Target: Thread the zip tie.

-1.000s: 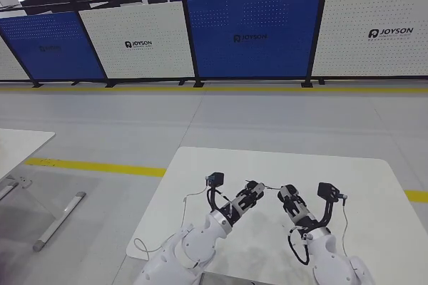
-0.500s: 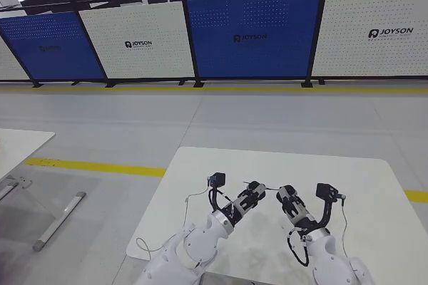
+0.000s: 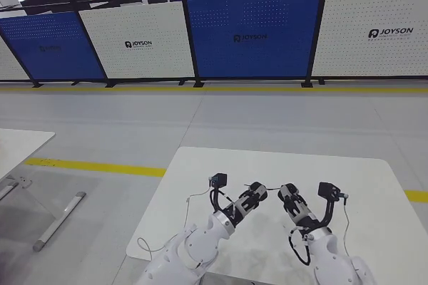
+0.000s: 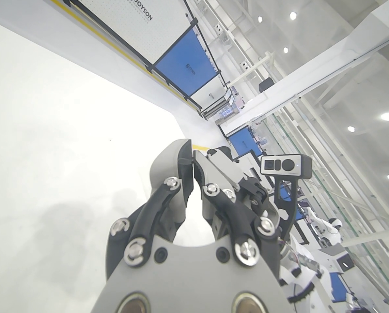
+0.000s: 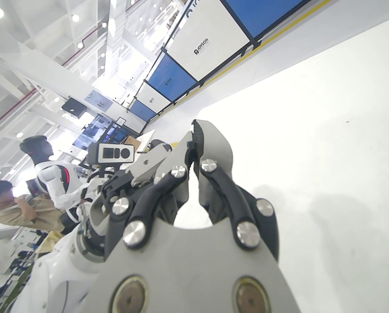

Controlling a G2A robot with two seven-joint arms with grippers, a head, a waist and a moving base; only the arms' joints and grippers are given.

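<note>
Looking over the white table (image 3: 357, 178), I see blue and white pegboard panels (image 3: 253, 39) lined up across the floor behind it, a yellow floor line (image 3: 93, 167) passing under its far side, and the corner of a second table (image 3: 14, 146) well off to the left. Over the near middle of the table the left gripper (image 3: 257, 190) and the right gripper (image 3: 285, 191) point at each other, tips near but apart. The zip tie (image 3: 272, 189) is the thin dark strand bridging that gap. Its long axis runs side to side, close to level. Both claws are clenched: in the left wrist view the fingers (image 4: 181, 164) press pad to pad, and the right arm's fingers (image 5: 214, 144) do the same, the left apparently nipping the tie partway along and the right an end of it. What gets in the way is the claws themselves. From the wrists each pair of fingers hides the strand, with the other arm's gripper just behind the tips, so I can't tell which end carries the head.
</note>
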